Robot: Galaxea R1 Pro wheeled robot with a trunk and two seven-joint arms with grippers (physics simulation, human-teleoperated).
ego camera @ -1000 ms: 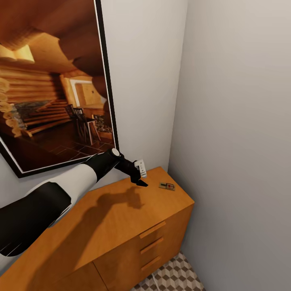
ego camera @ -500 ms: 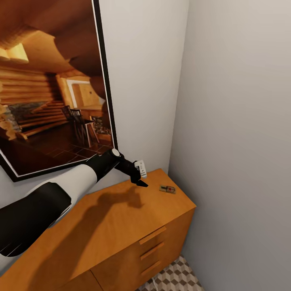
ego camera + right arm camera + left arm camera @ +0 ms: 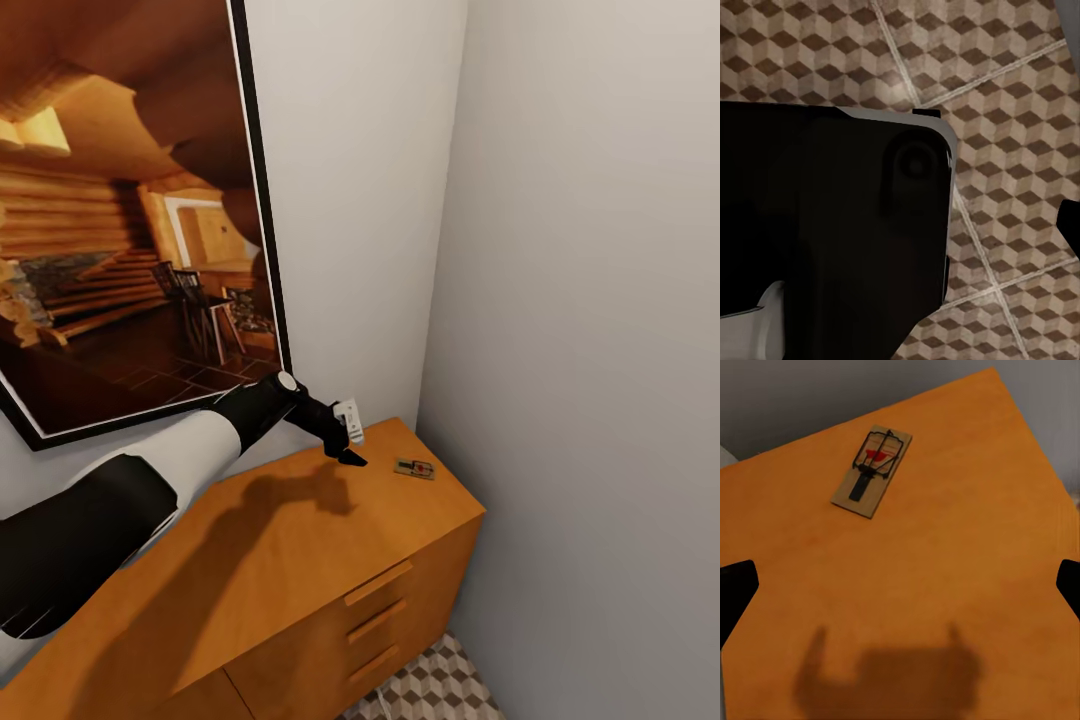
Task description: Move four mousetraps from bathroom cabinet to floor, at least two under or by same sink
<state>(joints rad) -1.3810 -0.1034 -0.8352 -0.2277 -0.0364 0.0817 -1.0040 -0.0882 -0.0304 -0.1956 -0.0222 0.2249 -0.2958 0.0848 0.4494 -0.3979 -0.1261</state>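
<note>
One unlabelled mousetrap [image 3: 871, 471] lies on the cabinet [image 3: 300, 560] beyond the spread left end effector [image 3: 348, 455].

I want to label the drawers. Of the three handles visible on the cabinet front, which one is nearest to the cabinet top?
The uppermost handle on the cabinet, just under the top's front edge; the other two sit below it, toward the floor.

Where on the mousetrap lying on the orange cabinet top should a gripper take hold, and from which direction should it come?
Probably across the two long edges of the mousetrap's flat board, coming straight down from above. It lies flat on the cabinet top with wire parts on its upper face, so only the thin sides offer a hold. The open left gripper hangs short of it.
</note>
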